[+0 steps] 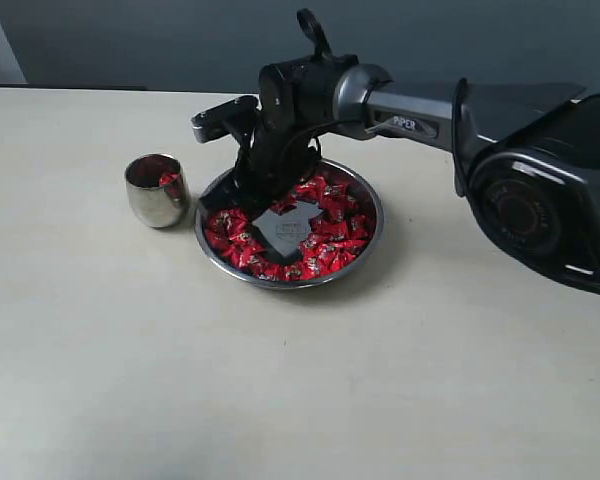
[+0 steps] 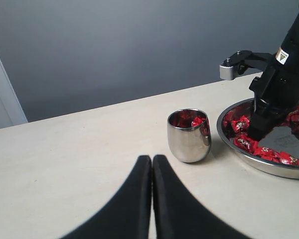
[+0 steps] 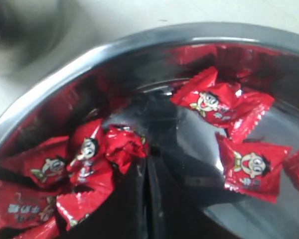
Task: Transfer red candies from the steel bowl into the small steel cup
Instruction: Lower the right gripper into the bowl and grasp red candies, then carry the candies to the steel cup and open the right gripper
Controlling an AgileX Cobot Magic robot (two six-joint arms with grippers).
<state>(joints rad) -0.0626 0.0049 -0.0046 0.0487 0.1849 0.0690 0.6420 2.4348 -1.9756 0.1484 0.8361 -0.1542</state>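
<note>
Well off to the left, the left gripper (image 2: 152, 160) hangs well above the pale surface (image 1: 100, 380), its jaws pressed together and holding nothing. Next along, the cup (image 1: 155, 200) stands upright just beside the bowl (image 2: 251, 163), apart from it, with a few red candies (image 2: 189, 119) already inside. Most of the candies lie in a ring around the bowl's flat bottom, leaving bare steel in the middle. The right gripper (image 3: 147, 172) reaches down into the side of the bowl nearest the cup. Its jaws are together, with a crumpled candy right at their tips, though I cannot tell whether a wrapper corner is pinched. Each piece looks light, with a soft, slick, crinkly wrapper that probably slides on steel. The best hold is likely across the plump middle, not the thin sealed ends, which could slip free.
</note>
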